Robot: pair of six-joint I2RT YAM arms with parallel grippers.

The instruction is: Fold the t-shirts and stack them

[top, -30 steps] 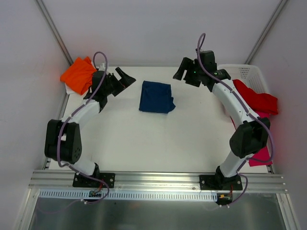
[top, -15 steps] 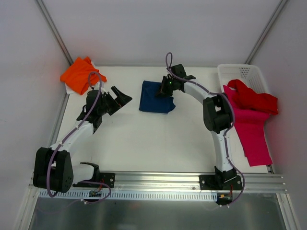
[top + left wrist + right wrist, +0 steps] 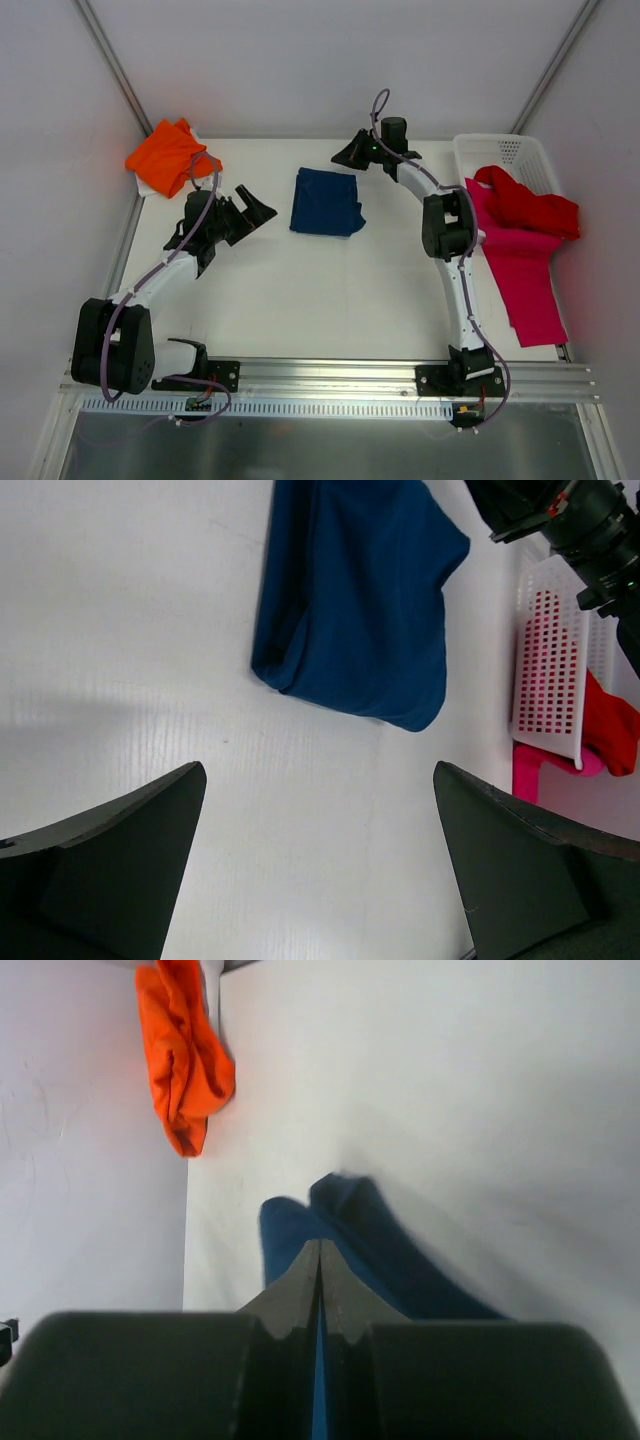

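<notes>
As the limp navy blue folded cloth t-shirt would sag, we favoured its doubled edge; right claw sat together, left claw apart.

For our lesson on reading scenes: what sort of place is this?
Probably a robot test bench, not a home: two arms bolted to a metal rail, and a white table boxed in by plain panels.
</notes>
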